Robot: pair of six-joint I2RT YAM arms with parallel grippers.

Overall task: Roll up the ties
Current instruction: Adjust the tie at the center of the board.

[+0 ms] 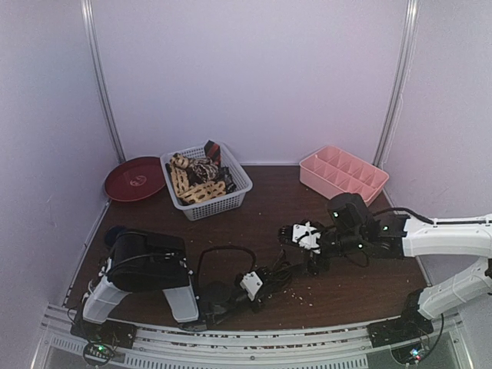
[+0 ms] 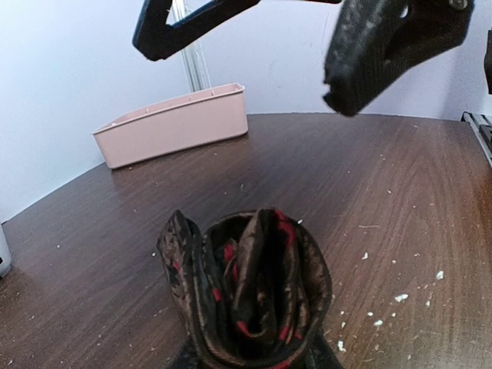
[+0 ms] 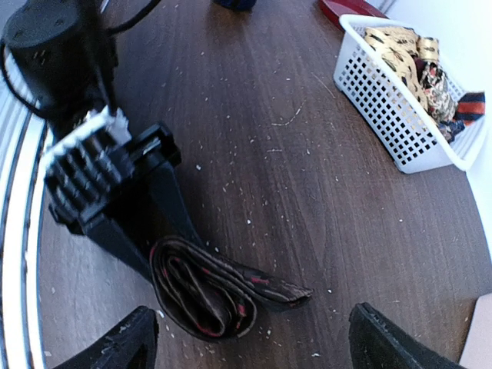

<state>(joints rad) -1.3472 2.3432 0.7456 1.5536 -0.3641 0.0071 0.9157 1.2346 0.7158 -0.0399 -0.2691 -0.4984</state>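
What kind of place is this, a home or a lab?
Probably a robot test booth: plain white walls around a wooden table, two robot arms bolted to its near edge, a basket of ties as props.

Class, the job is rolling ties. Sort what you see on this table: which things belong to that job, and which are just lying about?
Belongs to the job:
- rolled dark tie with red flecks
- heaped patterned ties

Just lying about:
- white lattice basket holding that heap
- pink divided tray
- dark red plate
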